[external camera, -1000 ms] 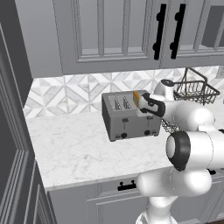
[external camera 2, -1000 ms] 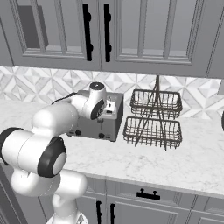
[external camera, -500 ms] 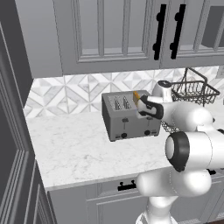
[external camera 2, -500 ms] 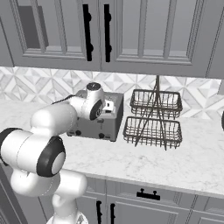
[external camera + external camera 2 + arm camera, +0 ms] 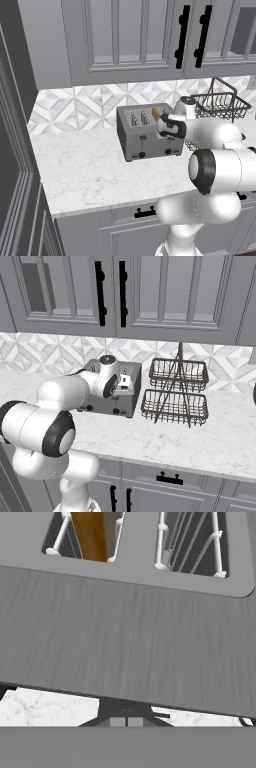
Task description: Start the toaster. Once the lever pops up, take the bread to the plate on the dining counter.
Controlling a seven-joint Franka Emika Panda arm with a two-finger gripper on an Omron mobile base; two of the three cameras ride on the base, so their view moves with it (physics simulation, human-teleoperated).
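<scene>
The hand hung with fingers pressed together, empty, over the toaster's front edge. The bread stood in a slot at 11 o'clock — toaster on the marble worktop, wire baskets at its 3 o'clock.

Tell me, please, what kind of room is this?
Most likely a home kitchen. A grey toaster with a slice of bread in a slot stands on a marble worktop, grey wall cabinets hang above, and a two-tier wire basket sits nearby.
</scene>
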